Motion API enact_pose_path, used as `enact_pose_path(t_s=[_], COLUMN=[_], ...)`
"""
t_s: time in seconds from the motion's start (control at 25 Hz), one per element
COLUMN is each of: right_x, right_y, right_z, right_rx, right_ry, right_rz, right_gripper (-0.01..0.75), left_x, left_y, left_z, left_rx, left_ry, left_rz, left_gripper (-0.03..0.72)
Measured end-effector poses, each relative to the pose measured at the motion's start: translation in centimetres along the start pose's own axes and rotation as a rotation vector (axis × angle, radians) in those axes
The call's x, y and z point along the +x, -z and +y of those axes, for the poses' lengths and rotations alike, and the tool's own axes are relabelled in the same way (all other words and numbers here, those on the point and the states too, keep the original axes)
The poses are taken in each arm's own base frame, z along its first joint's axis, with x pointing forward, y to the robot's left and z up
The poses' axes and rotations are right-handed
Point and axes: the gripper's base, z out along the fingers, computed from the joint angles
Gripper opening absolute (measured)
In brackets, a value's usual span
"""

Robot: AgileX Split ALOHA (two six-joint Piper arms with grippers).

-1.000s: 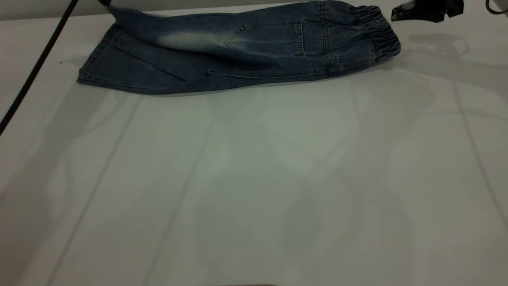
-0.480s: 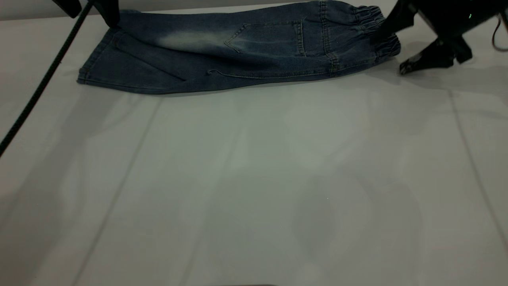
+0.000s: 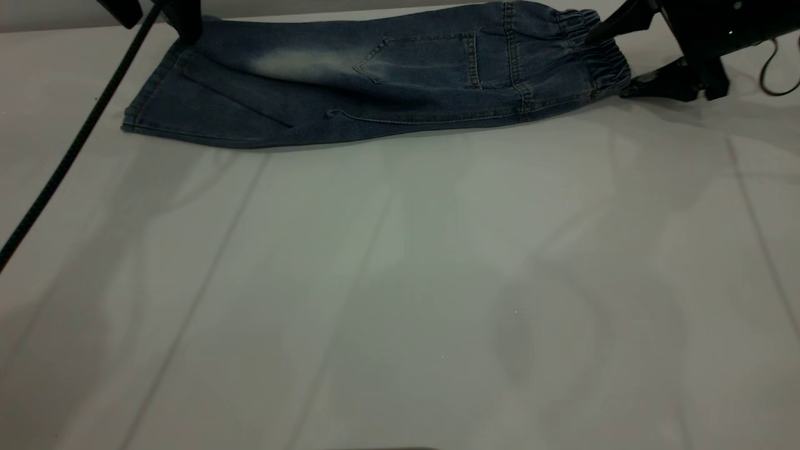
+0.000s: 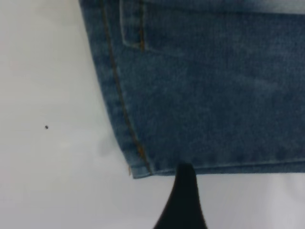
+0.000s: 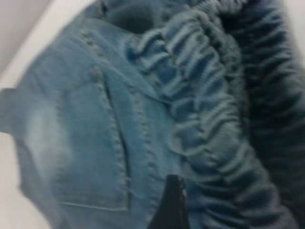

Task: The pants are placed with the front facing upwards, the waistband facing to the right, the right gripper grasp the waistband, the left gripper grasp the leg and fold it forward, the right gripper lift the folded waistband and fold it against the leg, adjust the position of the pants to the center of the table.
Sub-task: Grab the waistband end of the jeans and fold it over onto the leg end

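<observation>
The blue denim pants (image 3: pixel 350 87) lie folded lengthwise at the table's (image 3: pixel 400 281) far edge, with a back pocket (image 3: pixel 425 59) facing up. The legs (image 3: pixel 206 94) point left and the ruched waistband (image 3: pixel 603 53) points right. My right gripper (image 3: pixel 605 65) is open and straddles the waistband, one finger above it and one on the table beside it. The right wrist view shows the waistband (image 5: pixel 205 109) close past one finger (image 5: pixel 169 205). My left gripper (image 3: pixel 161 28) is open well above the leg cuff. In the left wrist view one finger (image 4: pixel 183 200) overlaps the leg hem (image 4: pixel 214 168).
A thin black cable (image 3: pixel 62 156) runs diagonally from the left gripper down across the table's left side. Another cable loop (image 3: pixel 775 75) hangs by the right arm. The wide white tabletop stretches in front of the pants.
The right gripper has come in from the upper right and set its open fingers around the waistband. The left gripper has moved further into view, and the raised leg corner now lies flat.
</observation>
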Motion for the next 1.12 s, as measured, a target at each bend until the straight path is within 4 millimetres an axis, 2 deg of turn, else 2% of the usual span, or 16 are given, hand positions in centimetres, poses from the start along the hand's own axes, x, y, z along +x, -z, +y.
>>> enact_pose_path(t_s=[0.12, 0.2, 0.32, 0.44, 0.6, 0.68, 0.84, 1.0, 1.12], right_x=[0.4, 0.7, 1.1, 1.2, 1.0, 0.6, -0.1, -0.5, -0.8], right_y=[-0.7, -1.0, -1.4, -1.5, -1.3, -0.8, 0.9, 2.9, 4.3], right_z=[-0.5, -0.7, -0.6, -0.2, 0.4, 1.4, 4.2, 7.5, 9.4], right_rx=[-0.073, -0.102, -0.111, -0.137, -0.151, -0.155, -0.184, -0.252, -0.279], right_ry=[-0.028, -0.014, 0.028, 0.064, 0.107, 0.139, 0.194, 0.249, 0.277], right_rz=[-0.002, 0.008, 0.026, 0.047, 0.071, 0.074, 0.076, 0.091, 0.085], right_gripper=[0.559, 0.496, 0.316, 0.099, 0.078, 0.078, 0.078, 0.078, 0.078], left_x=[-0.3, -0.5, -1.0, -1.5, -2.5, -2.7, -2.3, -1.3, -0.7], left_y=[0.1, 0.2, 0.3, 0.4, -0.1, -1.2, -4.7, -7.8, -9.2], left_z=[-0.7, -1.3, -2.7, -4.2, -6.5, -7.9, -10.5, -11.4, -11.6], left_rx=[0.003, 0.008, 0.016, 0.032, 0.063, 0.083, 0.109, 0.114, 0.117], left_ry=[-0.014, -0.027, -0.052, -0.071, -0.083, -0.089, -0.110, -0.113, -0.114], left_rz=[-0.011, -0.023, -0.053, -0.089, -0.184, -0.221, -0.249, -0.246, -0.227], left_gripper=[0.579, 0.579, 0.579, 0.579, 0.579, 0.579, 0.579, 0.579, 0.579])
